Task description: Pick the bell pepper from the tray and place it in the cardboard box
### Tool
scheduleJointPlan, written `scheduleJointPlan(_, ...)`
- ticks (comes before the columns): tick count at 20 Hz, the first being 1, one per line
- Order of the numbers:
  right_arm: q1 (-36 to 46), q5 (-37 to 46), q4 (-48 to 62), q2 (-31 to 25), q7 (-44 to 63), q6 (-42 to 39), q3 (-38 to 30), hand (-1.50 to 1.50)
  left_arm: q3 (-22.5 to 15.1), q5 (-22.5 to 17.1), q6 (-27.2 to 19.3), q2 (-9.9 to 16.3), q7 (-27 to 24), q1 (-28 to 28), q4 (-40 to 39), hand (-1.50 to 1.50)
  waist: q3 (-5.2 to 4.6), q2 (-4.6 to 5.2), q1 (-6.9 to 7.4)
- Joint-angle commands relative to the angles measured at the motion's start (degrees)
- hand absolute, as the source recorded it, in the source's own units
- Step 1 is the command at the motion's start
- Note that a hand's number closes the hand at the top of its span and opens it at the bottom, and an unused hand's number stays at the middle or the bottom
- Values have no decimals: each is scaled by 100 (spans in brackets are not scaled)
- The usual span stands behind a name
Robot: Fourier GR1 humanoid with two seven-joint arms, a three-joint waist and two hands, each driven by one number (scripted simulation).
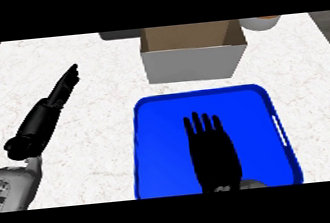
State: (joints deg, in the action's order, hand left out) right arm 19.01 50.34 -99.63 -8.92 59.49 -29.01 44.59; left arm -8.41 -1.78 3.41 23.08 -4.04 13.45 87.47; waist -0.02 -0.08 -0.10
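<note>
We take the blue tray as our landmark. Our right hand lies flat over its middle, fingers straight and spread, pointing toward the far rim, holding nothing that we can see. Our left hand is well to the left of the tray over the white counter, fingers straight and together, aimed up and away; it carries nothing either.

The bell pepper we cannot find. No part of it shows on the tray's bare blue floor, and if it is there at all it must sit beneath the right palm or forearm or in the tray's near end (the only stretches of the tray that are hidden from us). We will not say it is grasped, since the fingers are plainly uncurled.

Judging from the task alone, a bell pepper should be light, hollow and fairly stiff, with a smooth waxy skin that can slide between fingers. We would take it round its widest part, thumb against one side and fingers against the other, rather than by the thin stem.

The cardboard box stands just beyond the tray's far rim, near but not touching, its top open. What we can see of its inside is bare brown wall; its floor is out of sight. Beyond the box, at the counter's far edge, a dark object and a pale round vessel are partly cut off.
</note>
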Motion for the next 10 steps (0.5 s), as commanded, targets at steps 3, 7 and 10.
scheduleJointPlan(3,-111,304,490,216,36,-133,-325,-150,204,113,243,-87,-467,-76,-442,0,0,16,3)
scheduleJointPlan(7,-406,650,377,340,73,-250,-258,-150,192,230,181,-245,-196,-158,-33,0,1,7,-2)
scheduleJointPlan(10,-632,839,152,293,195,-414,-330,-150,298,163,334,-105,-26,-392,313,0,1,-2,4)
